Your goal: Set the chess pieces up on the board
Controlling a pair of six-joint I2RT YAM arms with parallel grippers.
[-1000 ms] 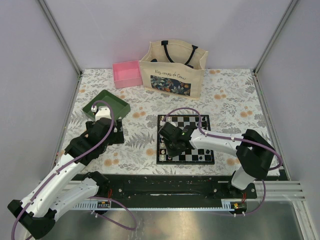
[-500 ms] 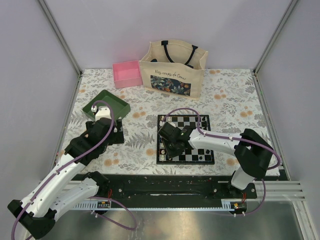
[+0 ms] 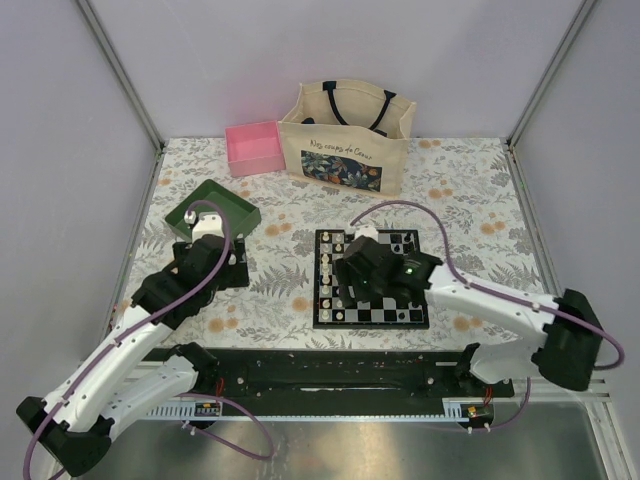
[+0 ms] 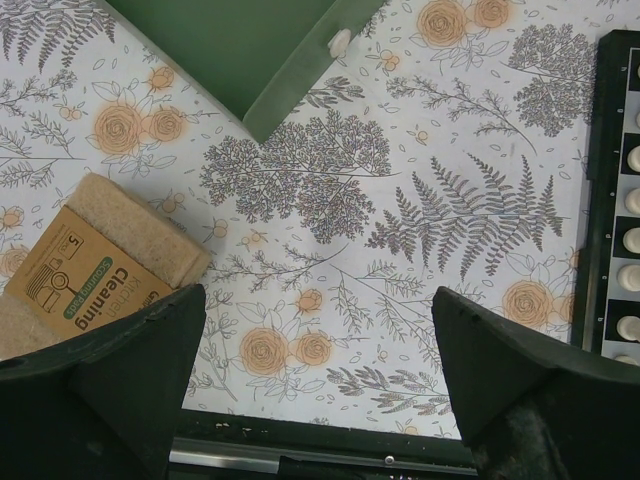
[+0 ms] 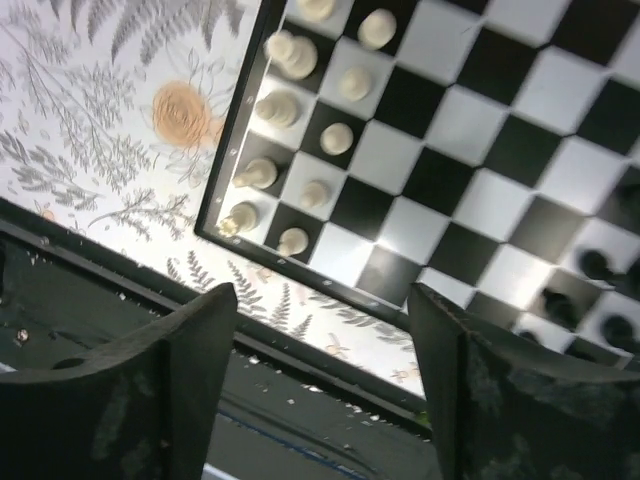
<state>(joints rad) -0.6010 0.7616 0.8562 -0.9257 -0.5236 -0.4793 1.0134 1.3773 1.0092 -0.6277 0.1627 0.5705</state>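
Your board is out, both grippers empty.
Behind the board stands the tote bag; the green tray lies off to its left. Your right gripper hangs over the board with jaws apart, your left gripper left of it, jaws wide. Cream chess pieces line the board's left edge, black ones the opposite edge.

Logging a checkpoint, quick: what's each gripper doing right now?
Left gripper: jaws open, empty.
Right gripper: jaws open, empty.
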